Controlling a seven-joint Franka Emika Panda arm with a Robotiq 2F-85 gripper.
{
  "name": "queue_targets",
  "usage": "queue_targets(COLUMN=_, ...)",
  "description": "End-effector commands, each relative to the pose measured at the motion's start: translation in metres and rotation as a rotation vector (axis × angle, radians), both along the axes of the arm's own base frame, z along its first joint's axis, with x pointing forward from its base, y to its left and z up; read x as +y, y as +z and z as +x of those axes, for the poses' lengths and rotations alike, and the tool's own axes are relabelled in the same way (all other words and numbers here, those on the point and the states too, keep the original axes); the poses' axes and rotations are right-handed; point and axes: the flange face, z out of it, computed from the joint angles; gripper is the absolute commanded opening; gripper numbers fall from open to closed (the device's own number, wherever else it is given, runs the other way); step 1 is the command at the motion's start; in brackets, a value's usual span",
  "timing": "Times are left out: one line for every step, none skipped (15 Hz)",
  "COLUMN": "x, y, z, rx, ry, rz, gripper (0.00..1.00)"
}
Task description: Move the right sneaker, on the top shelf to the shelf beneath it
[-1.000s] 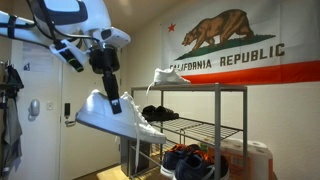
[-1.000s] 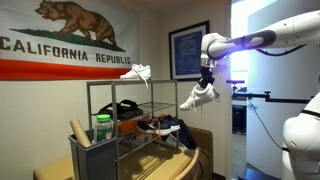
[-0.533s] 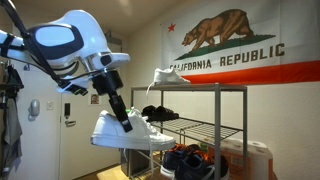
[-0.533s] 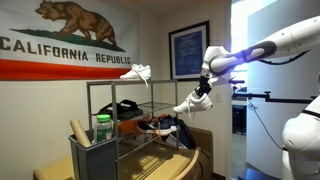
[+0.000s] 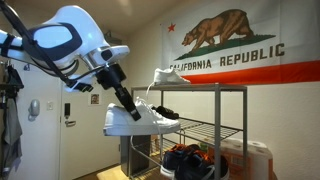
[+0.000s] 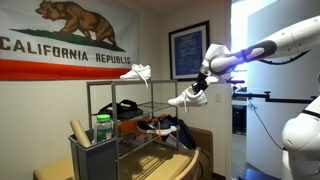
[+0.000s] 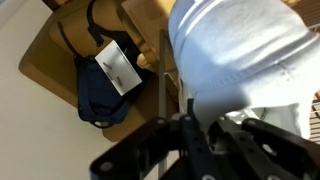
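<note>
Moved nearer the rack (image 5: 245, 130), the right sneaker (image 5: 141, 122) hangs clamped in the gripper (image 5: 129, 108) — contact itself hidden.

This looks like a home. A red-and-white California Republic bear flag (image 5: 245, 45) hangs above a grey metal-frame shoe rack (image 5: 244, 125), near a dark-framed picture (image 6: 188, 50).

California Republic flag (image 6: 70, 40) hangs on the wall (image 6: 150, 30) — framed picture (image 6: 188, 50) near it; green-lidded jar (image 6: 103, 128) stands in the foreground.

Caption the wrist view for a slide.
Gripper grips the white sneaker in mid-air, above a dark blue bag lying on a tan couch.
</note>
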Motion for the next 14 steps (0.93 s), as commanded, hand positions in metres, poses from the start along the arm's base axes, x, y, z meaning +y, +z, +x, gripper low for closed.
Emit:
queue_targets(x=0.005, y=0.011, z=0.009, rx=-0.108, ry=-0.035, rz=0.014, gripper=0.06)
queue_targets(x=0.005, y=0.011, z=0.013, rx=-0.126, ry=-0.044, rz=0.018, gripper=0.06)
queue_targets(x=0.005, y=0.010, z=0.018, rx=-0.147, ry=-0.054, rz=0.019, gripper=0.06)
queue_targets(x=0.004, y=0.008, z=0.023, rx=-0.167, ry=-0.065, rz=0.021, gripper=0.06)
queue_targets(x=0.003, y=0.005, z=0.029, rx=-0.184, ry=-0.075, rz=0.026, gripper=0.06)
queue_targets(x=0.002, y=0.001, z=0.035, rx=-0.202, ry=-0.088, rz=0.032, gripper=0.06)
queue_targets(x=-0.001, y=-0.004, z=0.042, rx=-0.220, ry=-0.102, rz=0.038, gripper=0.06)
queue_targets(x=-0.003, y=-0.008, z=0.049, rx=-0.234, ry=-0.112, rz=0.045, gripper=0.06)
queue_targets(x=-0.004, y=-0.014, z=0.056, rx=-0.250, ry=-0.123, rz=0.053, gripper=0.06)
queue_targets(x=-0.006, y=-0.019, z=0.062, rx=-0.261, ry=-0.131, rz=0.057, gripper=0.06)
queue_targets(x=-0.007, y=-0.025, z=0.070, rx=-0.272, ry=-0.139, rz=0.064, gripper=0.06)
queue_targets(x=-0.007, y=-0.031, z=0.077, rx=-0.282, ry=-0.143, rz=0.070, gripper=0.06)
queue_targets(x=-0.008, y=-0.035, z=0.084, rx=-0.288, ry=-0.151, rz=0.075, gripper=0.06)
queue_targets(x=-0.007, y=-0.039, z=0.090, rx=-0.295, ry=-0.156, rz=0.080, gripper=0.06)
